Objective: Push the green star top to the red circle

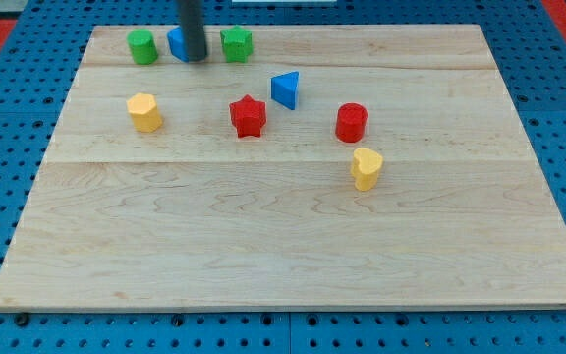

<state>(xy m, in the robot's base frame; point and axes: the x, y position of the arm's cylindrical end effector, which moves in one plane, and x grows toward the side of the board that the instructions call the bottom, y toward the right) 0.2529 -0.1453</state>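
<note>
The green star (236,43) sits near the board's top edge, left of centre. The red circle (351,122) stands right of centre, lower down the view. My tip (196,57) is just left of the green star, in front of a blue block (178,43) that it partly hides. A small gap shows between the rod and the star.
A green block (142,46) lies left of the blue one. A yellow block (144,111) is at mid-left, a red star (248,115) near the centre, a blue triangle (285,88) beside it, and a yellow heart (366,168) below the red circle. The wooden board (283,246) rests on a blue pegboard.
</note>
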